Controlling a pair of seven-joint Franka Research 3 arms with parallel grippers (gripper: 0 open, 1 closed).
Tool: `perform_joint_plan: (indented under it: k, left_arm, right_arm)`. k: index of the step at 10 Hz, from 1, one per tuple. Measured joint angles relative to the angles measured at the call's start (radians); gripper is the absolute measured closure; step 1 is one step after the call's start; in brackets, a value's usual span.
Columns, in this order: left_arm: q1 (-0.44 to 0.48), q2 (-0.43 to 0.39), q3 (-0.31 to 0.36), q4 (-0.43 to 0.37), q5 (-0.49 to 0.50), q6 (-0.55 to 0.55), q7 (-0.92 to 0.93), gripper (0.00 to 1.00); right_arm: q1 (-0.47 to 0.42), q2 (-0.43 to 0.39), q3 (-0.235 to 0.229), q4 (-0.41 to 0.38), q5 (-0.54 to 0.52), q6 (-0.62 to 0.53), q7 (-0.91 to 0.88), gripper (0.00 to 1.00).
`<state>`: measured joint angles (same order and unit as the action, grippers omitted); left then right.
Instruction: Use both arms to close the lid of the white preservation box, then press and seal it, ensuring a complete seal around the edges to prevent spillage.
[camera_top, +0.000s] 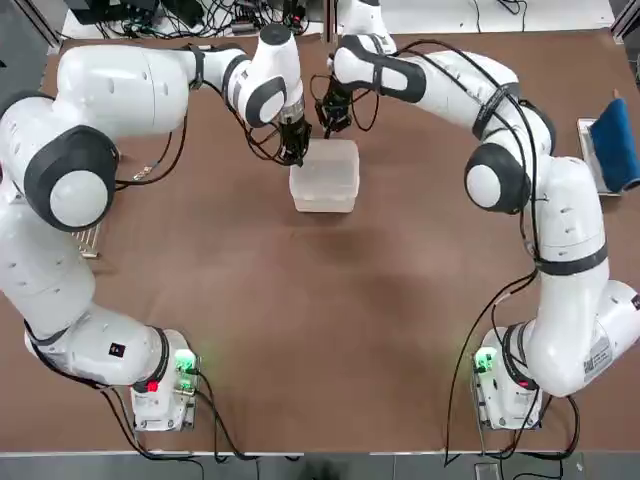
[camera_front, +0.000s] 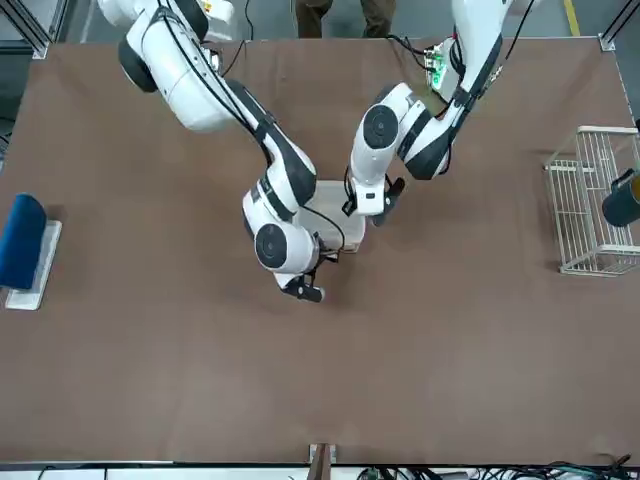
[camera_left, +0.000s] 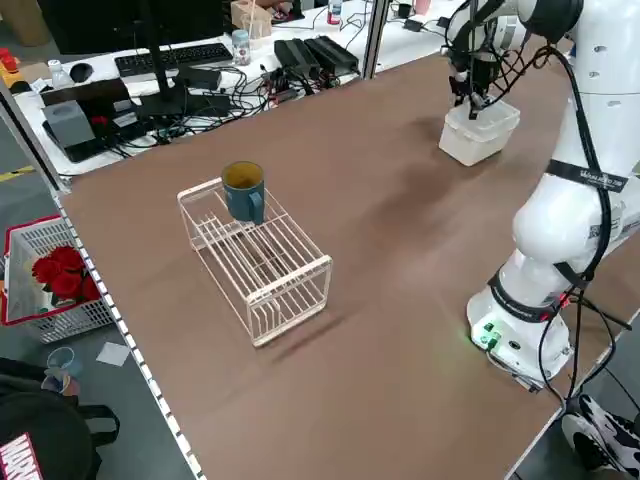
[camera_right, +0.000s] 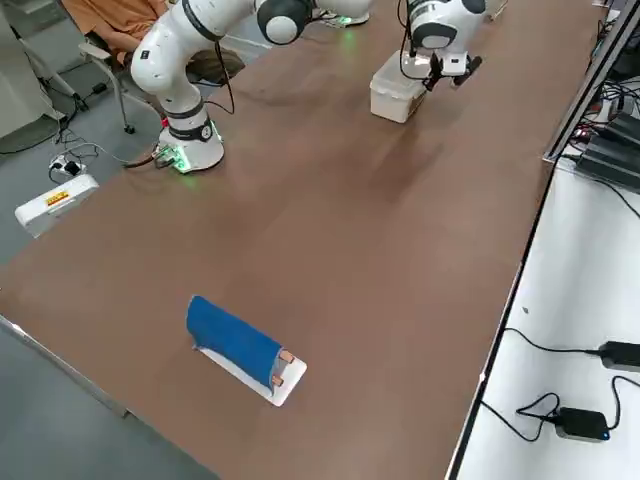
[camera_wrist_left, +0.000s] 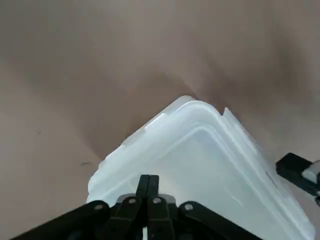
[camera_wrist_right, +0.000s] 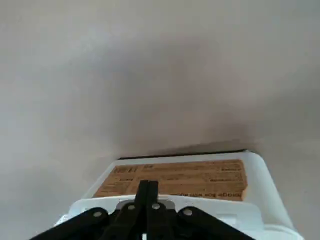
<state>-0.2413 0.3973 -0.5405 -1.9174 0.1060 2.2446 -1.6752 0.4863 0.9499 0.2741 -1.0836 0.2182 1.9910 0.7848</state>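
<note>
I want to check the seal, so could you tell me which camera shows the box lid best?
The left wrist view: the lid takes up its lower middle, lying flat on the box, with a corner and two edges plain. The top view shows it partly under the left gripper. The front view hides most of it behind the arms; the side views show it small.

Two arms (camera_top: 130, 90) — one box (camera_top: 325, 177) — one rack (camera_left: 257, 258) — one mug (camera_left: 243, 189).
</note>
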Motion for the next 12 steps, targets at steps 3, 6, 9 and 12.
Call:
perform_joint_plan:
  k: [3,6,9,12]
  left_arm:
    - [0.000,0.000,0.000,0.000,0.000,0.001,0.000,0.99]
    - [0.000,0.000,0.000,0.000,0.001,0.002,0.000,0.99]
    - [0.000,0.000,0.000,0.000,0.001,0.003,0.000,0.99]
    - [0.000,0.000,0.000,0.000,0.001,0.004,0.000,0.99]
  right_arm:
    - [0.004,0.000,-0.002,-0.003,0.000,0.001,0.015,0.99]
    - [0.004,0.000,-0.003,-0.011,0.000,0.005,0.015,0.99]
    - [0.004,-0.001,-0.004,-0.011,0.005,-0.001,0.016,0.99]
    - [0.002,-0.001,-0.008,-0.008,0.012,-0.017,0.019,0.99]
